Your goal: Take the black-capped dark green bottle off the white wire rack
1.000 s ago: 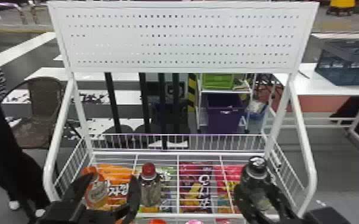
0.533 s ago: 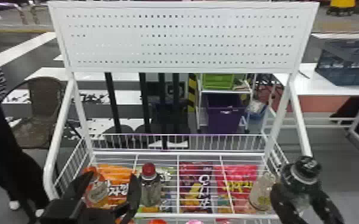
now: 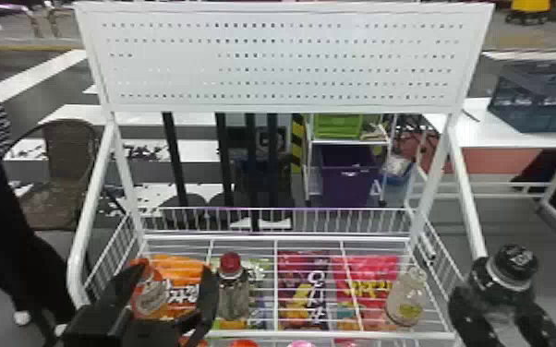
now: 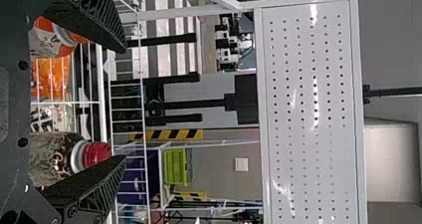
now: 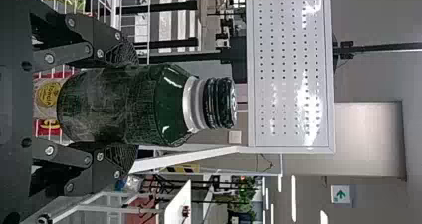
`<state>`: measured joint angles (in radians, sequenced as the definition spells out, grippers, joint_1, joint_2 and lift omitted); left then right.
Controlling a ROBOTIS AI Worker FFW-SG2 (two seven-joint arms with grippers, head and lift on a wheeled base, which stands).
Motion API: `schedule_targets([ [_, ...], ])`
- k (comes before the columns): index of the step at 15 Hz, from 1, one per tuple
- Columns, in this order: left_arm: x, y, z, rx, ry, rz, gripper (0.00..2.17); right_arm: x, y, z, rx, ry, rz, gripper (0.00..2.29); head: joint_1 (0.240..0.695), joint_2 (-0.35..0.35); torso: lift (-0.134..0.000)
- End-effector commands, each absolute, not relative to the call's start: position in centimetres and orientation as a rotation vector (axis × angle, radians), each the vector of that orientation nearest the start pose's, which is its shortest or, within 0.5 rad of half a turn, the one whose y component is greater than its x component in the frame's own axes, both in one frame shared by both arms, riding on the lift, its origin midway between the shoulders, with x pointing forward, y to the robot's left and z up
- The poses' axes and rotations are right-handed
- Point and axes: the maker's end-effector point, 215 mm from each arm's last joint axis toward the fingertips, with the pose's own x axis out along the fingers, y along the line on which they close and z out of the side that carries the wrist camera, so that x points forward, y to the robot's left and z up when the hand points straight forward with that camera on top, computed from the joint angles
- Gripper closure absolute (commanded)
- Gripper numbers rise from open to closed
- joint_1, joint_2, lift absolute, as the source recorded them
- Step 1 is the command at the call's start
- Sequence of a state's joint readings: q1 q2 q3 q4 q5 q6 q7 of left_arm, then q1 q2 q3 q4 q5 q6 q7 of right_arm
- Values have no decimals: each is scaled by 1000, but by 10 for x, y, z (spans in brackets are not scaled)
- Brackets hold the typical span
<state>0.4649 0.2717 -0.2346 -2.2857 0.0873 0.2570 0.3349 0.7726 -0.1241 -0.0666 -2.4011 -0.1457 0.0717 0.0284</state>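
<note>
In the head view, the right gripper (image 3: 498, 314) has the black-capped dark green bottle (image 3: 503, 293) pinched between its fingers, at the near right, just beside the side of the white wire rack (image 3: 244, 333). The bottle's long axis is roughly upright, cap up, and it looks lifted off the shelf; its base is hidden. A clear bottle (image 3: 406, 300) stands on the rack to its left, apart from it. The left gripper (image 3: 174, 270) is at the near left, across the rack, so the right arm is plainly the nearer one. In the left wrist view, the left gripper's fingers are spread wide with nothing between their tips; the red-capped bottle (image 4: 59, 157) stands close by one of them. In the right wrist view, the green bottle sits squarely between the right gripper's fingers, one pressed to each side, its axis running across the way they point. The next move probably calls for taking it farther right or nearer the robot, upright; swinging left could knock the rack's side rail.
</note>
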Motion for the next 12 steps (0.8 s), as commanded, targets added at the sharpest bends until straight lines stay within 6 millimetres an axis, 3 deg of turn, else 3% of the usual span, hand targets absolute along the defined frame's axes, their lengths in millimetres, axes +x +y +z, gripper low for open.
schedule_targets([
  [1,444,181,-284,63,44,-13,137,381,-240,-270,13,11,77,1851,499,0,0],
  [12,442,182,-285,65,48,-10,137,381,-237,-266,16,4,84,1845,499,0,0],
])
